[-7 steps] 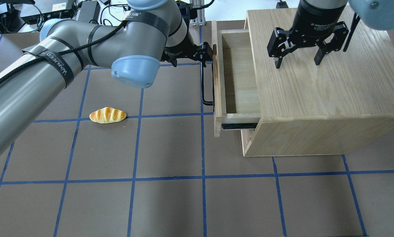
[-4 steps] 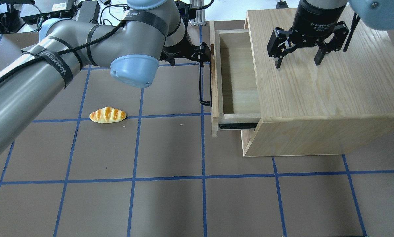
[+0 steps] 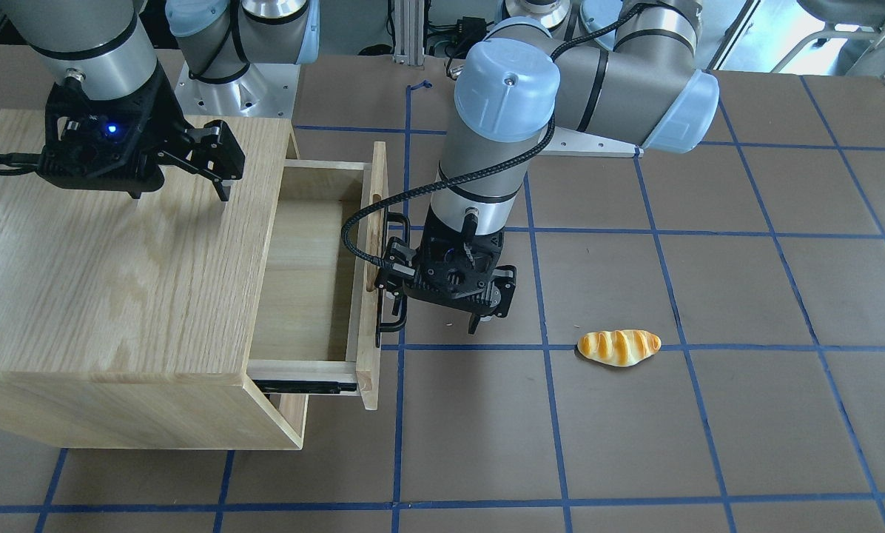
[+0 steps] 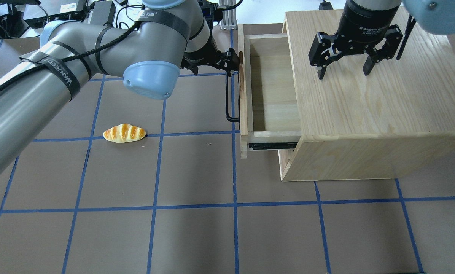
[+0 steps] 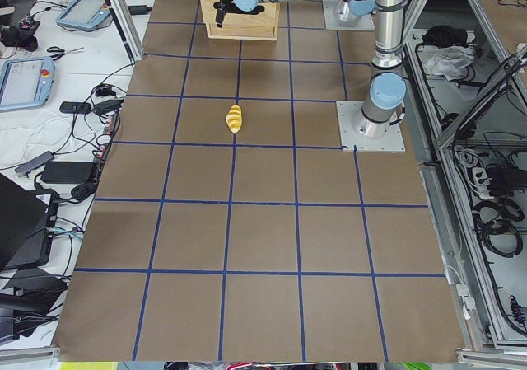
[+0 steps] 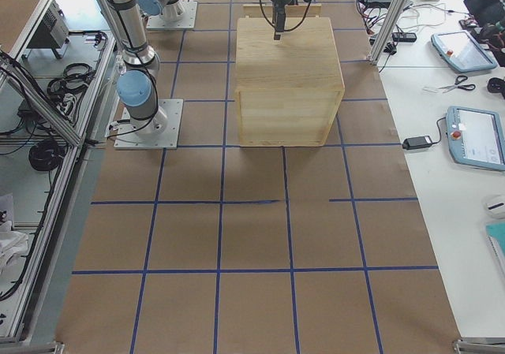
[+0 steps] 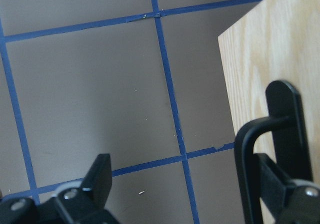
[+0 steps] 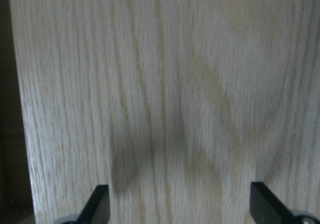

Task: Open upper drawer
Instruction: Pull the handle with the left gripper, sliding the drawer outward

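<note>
The upper drawer [image 4: 275, 83] of the wooden cabinet [image 4: 364, 114] stands pulled well out, and its pale wood inside [image 3: 302, 281] is bare. Its black bar handle [image 4: 229, 99] runs along the front panel [image 7: 250, 69]. My left gripper [image 3: 435, 311] is open at the handle. One finger sits between the handle [image 7: 250, 159] and the panel, the other finger [image 7: 95, 184] hangs free over the table. My right gripper [image 4: 343, 70] is open and empty just above the cabinet top [image 8: 165, 84].
A toy bread roll [image 4: 124, 133] lies on the brown table left of the drawer in the overhead view. The cabinet's lower panel shows below the drawer [image 4: 286, 163]. Blue tape lines grid the table.
The drawer has slid further out toward the overhead view's left, with my left gripper moving along at the handle. My right gripper has not moved.
</note>
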Robot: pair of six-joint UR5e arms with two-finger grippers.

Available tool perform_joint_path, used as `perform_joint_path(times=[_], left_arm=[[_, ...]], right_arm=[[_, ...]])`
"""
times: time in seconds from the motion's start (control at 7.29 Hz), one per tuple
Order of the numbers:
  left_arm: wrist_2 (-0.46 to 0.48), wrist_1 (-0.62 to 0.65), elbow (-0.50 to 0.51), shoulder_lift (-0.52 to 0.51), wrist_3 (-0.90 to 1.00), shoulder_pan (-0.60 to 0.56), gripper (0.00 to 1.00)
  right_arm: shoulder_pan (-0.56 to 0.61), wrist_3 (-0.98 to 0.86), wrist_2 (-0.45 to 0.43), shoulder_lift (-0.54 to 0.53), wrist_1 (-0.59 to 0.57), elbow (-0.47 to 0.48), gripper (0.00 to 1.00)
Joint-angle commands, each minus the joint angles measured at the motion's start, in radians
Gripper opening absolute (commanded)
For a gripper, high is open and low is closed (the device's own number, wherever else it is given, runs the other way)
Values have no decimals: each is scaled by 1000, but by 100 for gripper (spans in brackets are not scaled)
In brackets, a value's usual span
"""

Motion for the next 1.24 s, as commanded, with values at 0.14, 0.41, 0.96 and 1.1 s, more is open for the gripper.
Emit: perform_joint_path(times=[0.14, 0.41, 0.96, 1.1], left_arm=[[0, -8, 0, 2, 31, 19, 100], [2, -17, 2, 3, 47, 21, 100], [2, -21, 2, 11, 87, 42, 100], [2, -23, 0, 11, 88, 45, 100]], right_arm=[[0, 0, 0, 0, 0, 1, 100], [0, 1, 0, 0, 0, 0, 100], [0, 1, 0, 0, 0, 0, 100], [0, 1, 0, 0, 0, 1, 100]])
